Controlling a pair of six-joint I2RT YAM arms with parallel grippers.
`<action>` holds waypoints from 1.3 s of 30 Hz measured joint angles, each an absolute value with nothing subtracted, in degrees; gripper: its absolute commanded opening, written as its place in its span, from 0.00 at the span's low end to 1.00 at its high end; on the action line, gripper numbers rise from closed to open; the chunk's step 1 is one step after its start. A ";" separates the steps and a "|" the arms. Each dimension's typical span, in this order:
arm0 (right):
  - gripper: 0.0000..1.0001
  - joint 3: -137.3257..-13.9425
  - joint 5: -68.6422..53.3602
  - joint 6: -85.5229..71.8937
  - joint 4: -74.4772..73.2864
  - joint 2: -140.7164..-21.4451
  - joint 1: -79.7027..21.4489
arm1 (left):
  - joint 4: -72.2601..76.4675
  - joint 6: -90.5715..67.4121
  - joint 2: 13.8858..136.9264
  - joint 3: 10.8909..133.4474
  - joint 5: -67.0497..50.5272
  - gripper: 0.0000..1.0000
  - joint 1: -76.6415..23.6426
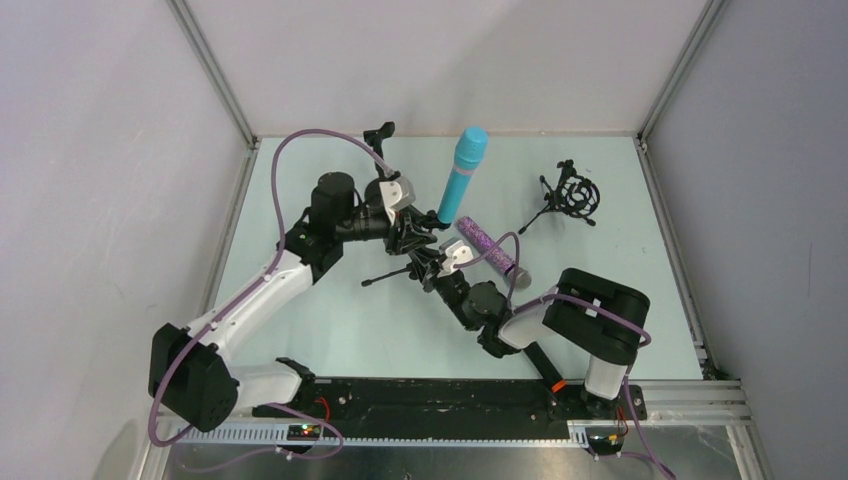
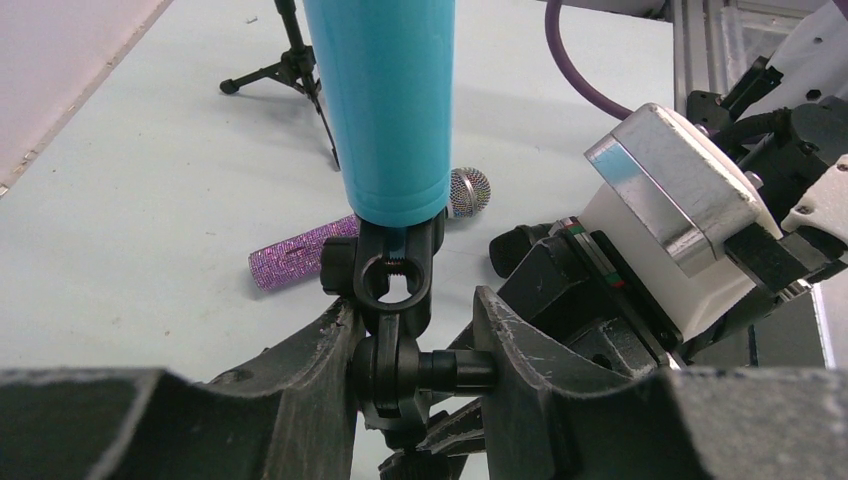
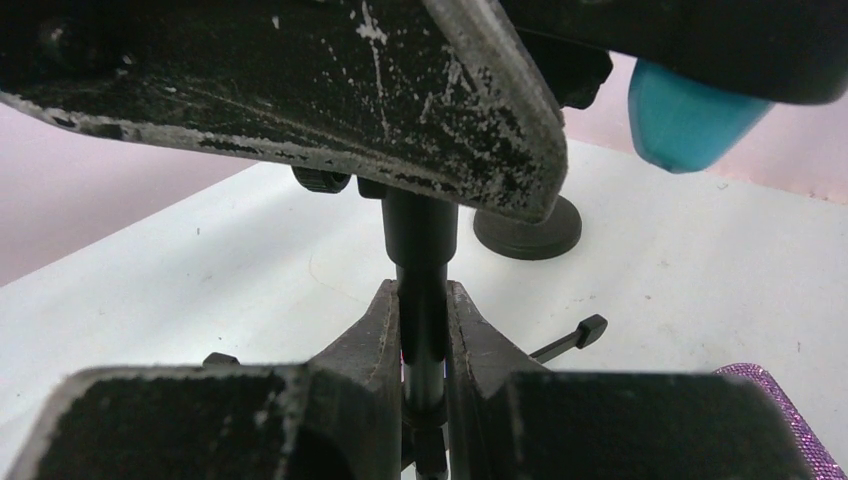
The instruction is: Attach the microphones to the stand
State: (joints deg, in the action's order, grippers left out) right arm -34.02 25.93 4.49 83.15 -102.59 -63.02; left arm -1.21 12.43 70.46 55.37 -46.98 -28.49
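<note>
Here, blue microphone (image 2: 385,110) tops stand (image 2: 390,285) between left fingers (image 2: 300,400).

Two microphones (image 1: 462,175), three black stands (image 1: 572,195), two robot arms (image 1: 270,290)

— What else do you see out there?
— Below me, a pale green table (image 1: 350,335). White walls (image 1: 450,60) close its far edge and both sides. Grey metal posts (image 1: 215,70) climb from its far corners. A black rail (image 1: 430,395) runs along its near edge.
</note>
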 measured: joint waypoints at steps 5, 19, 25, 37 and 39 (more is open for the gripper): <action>0.00 -34.09 26.63 4.21 83.53 -102.45 -63.55 | -1.89 10.98 68.93 55.07 -43.66 0.00 -28.88; 0.00 -38.09 36.97 4.45 76.97 -102.35 -68.03 | -4.14 -1.19 64.73 53.32 -27.35 0.00 -30.15; 0.00 -37.74 33.80 4.14 73.30 -100.40 -67.68 | -4.64 -1.28 64.73 53.32 -27.59 0.00 -30.13; 0.00 -30.68 11.53 2.55 71.44 -91.44 -61.49 | -5.50 7.35 62.22 53.32 -41.17 0.00 -29.52; 0.00 -30.22 8.51 2.22 71.42 -90.39 -60.62 | -5.37 7.84 61.60 53.32 -42.87 0.00 -29.36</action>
